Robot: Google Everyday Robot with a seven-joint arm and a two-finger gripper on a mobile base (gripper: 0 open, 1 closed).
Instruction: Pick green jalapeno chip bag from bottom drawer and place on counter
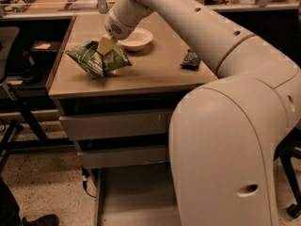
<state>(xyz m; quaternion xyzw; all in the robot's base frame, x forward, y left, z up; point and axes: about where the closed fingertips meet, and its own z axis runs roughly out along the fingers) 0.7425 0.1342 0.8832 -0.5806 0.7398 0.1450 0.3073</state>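
Observation:
The green jalapeno chip bag (pixel 95 60) rests on the left part of the counter (pixel 155 69), its top pulled up into a peak. My gripper (pixel 106 45) comes down from the arm above and is opening at that peak. The bottom drawer (pixel 136 197) stands pulled out below the cabinet, and the part of its flat grey floor that shows is bare. My arm's large white body hides the drawer's right side.
A white bowl (pixel 135 38) stands just right of the gripper. A small dark wrapper (pixel 190 59) lies further right on the counter. Two grey drawer fronts (pixel 113 124) sit above the open drawer. A dark chair frame (pixel 14 84) stands at the left, and a cluttered desk (pixel 47 4) runs behind.

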